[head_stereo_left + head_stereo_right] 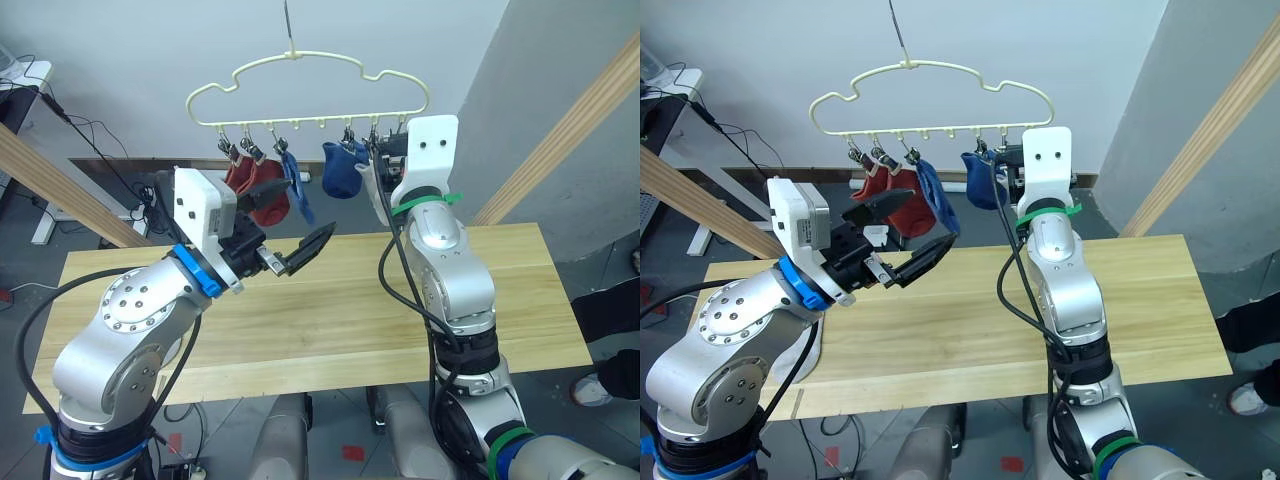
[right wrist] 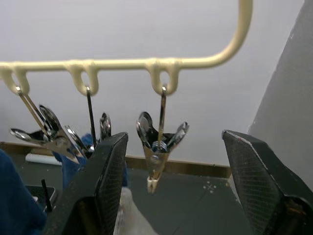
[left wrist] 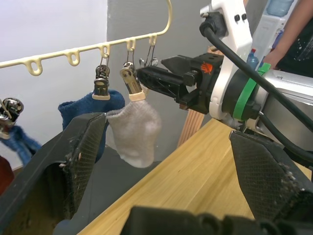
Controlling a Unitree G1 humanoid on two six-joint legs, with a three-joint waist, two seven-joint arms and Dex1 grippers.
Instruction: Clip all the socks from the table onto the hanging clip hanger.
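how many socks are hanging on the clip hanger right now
5 show on the clip hanger: two rust red socks at its left end, a blue sock beside them, another blue sock further right, then a grey sock. More may be hidden.

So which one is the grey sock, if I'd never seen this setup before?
Look up at the cream clip hanger hanging over the table. Follow its row of clips toward the robot's right, to the raised right gripper. The grey sock hangs there beside a blue sock; it is the only pale one, the others being blue or rust red.
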